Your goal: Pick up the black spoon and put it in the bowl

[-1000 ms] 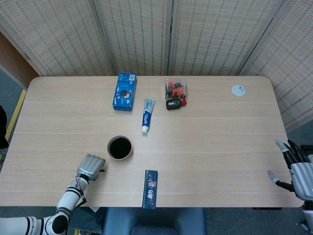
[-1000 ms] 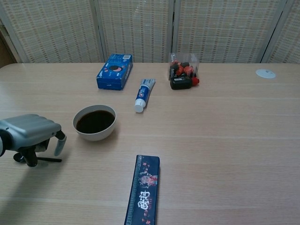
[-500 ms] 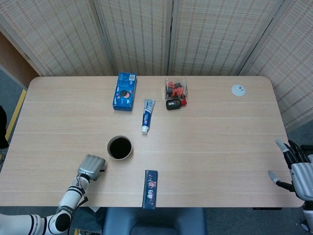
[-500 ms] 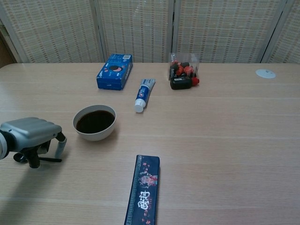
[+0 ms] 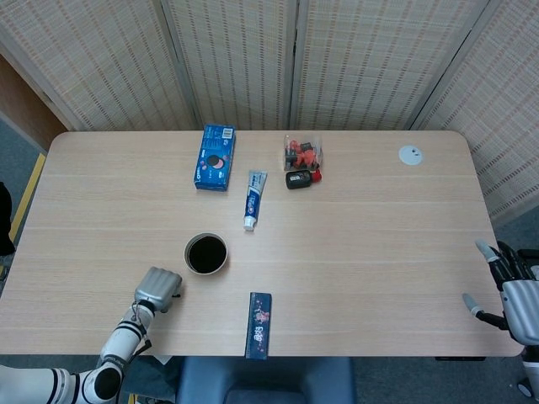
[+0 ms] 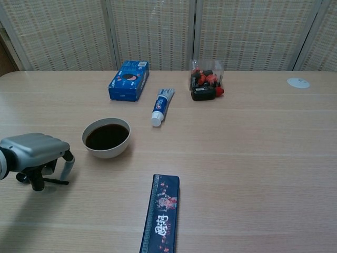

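The black spoon point(image 6: 52, 182) lies flat on the table, left of the white bowl point(image 6: 106, 138) of dark liquid. My left hand point(image 6: 36, 150) crouches right over the spoon with its fingers curled down around it. A dark thumb presses at the handle near the spoon's bowl end, and a grey finger point(image 6: 66, 164) comes down on the far side. From the head view the left hand point(image 5: 157, 288) hides the spoon and sits just left of and nearer than the bowl point(image 5: 206, 253). My right hand point(image 5: 509, 288) hangs at the table's right edge, fingers apart and holding nothing.
A dark patterned flat box point(image 6: 161, 216) lies at the near edge, right of the spoon. Further back are a toothpaste tube point(image 6: 160, 106), a blue cookie box point(image 6: 129, 80), a clear pack of red and black items point(image 6: 206, 79) and a small white disc point(image 6: 298, 82).
My left hand has sunk a little and edged toward the near table edge over the spoon. The spoon has barely shifted. The right hand has not moved.
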`<state>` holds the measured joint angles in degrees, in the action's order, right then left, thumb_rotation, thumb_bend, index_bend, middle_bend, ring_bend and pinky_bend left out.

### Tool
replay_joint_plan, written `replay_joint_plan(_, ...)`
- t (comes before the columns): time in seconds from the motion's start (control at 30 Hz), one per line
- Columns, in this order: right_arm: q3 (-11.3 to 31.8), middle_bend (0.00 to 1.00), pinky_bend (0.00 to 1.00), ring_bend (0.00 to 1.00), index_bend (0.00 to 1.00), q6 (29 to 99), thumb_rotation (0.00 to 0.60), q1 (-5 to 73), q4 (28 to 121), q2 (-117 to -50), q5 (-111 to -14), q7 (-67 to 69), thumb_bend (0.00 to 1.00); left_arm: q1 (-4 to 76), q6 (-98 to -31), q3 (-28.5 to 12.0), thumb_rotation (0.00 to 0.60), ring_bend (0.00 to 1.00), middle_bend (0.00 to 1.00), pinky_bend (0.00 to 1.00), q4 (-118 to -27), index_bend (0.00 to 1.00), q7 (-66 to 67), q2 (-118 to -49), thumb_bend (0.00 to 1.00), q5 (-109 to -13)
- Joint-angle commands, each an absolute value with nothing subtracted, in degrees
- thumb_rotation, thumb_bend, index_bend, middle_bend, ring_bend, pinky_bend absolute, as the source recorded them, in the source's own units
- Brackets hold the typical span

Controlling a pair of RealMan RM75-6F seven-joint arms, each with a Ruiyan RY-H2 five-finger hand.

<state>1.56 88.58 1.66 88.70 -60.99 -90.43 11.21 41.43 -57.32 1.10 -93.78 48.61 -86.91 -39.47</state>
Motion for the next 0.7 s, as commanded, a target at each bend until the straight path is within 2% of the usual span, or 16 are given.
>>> replay_joint_plan(0.03,1.6,0.15,0.13,0.03,0.03,88.6,0.6,1.6,88.7,-61.0,-90.4,11.2,0.27,41.6,-57.3,1.1,0.6,1.0,1.0,1.0,-93.3,0.52,48.4,-87.2,0.3,-39.2)
replay_joint_plan(0.7,1.6,0.15,0.13,0.03,0.03,88.5,0.6,1.5,88.5,-60.9,-90.3,11.4,0.27,43.1,-57.1,1.9,0.6,1.0,1.0,1.0,-91.9,0.52,48.1,-88.3,0.32,-36.5)
